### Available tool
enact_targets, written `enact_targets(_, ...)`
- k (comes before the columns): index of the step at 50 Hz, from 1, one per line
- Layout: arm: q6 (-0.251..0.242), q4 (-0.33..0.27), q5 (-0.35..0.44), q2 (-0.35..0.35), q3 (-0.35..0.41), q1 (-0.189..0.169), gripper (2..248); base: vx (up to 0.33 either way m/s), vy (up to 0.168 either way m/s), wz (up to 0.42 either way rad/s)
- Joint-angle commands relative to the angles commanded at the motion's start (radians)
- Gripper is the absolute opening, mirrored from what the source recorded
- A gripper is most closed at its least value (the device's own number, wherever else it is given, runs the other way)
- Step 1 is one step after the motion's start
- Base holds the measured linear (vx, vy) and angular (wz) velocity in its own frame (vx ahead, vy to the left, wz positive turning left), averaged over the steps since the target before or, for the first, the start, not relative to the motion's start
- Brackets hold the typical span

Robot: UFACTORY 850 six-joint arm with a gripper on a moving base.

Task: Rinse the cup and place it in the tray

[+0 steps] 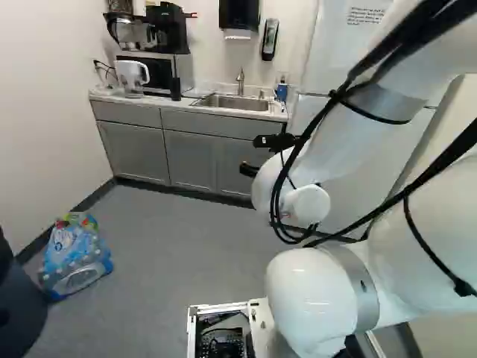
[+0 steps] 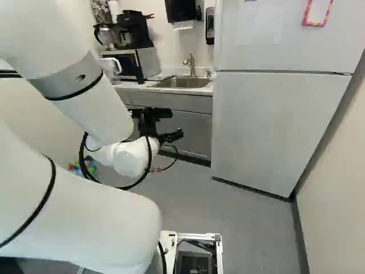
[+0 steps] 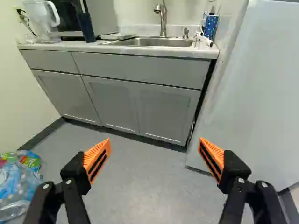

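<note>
Our claw (image 3: pixel 155 143) stands wide open. The cup is unsure, perhaps the upright dark tumbler (image 1: pixel 176 89), upper left of the left base view, beside the sink (image 1: pixel 232 103): ahead of our claw and higher, on the counter (image 3: pixel 140 52).

The arm (image 1: pixel 309 298) is glossy white with rounded joints, grey bands (image 2: pixel 67 77) and a round end cap (image 1: pixel 308 203); black cables (image 1: pixel 406 33) loop along it under thin ties. The hand (image 2: pixel 175 124) is black, its jointed fingers studded with silvery screws (image 3: pixel 69 181) and tipped with wedge-shaped, dark-slotted orange pads (image 3: pixel 97 156).
</note>
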Motion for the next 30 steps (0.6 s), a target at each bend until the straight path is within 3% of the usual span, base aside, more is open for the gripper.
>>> enact_targets(6,0.000,0.000,0.000,-0.047,-0.046,0.000,247,-0.007,0.001,-0.001)
enact_targets(30,0.000,0.000,0.000,-0.122,-0.171,0.000,247,0.000,0.000,0.000)
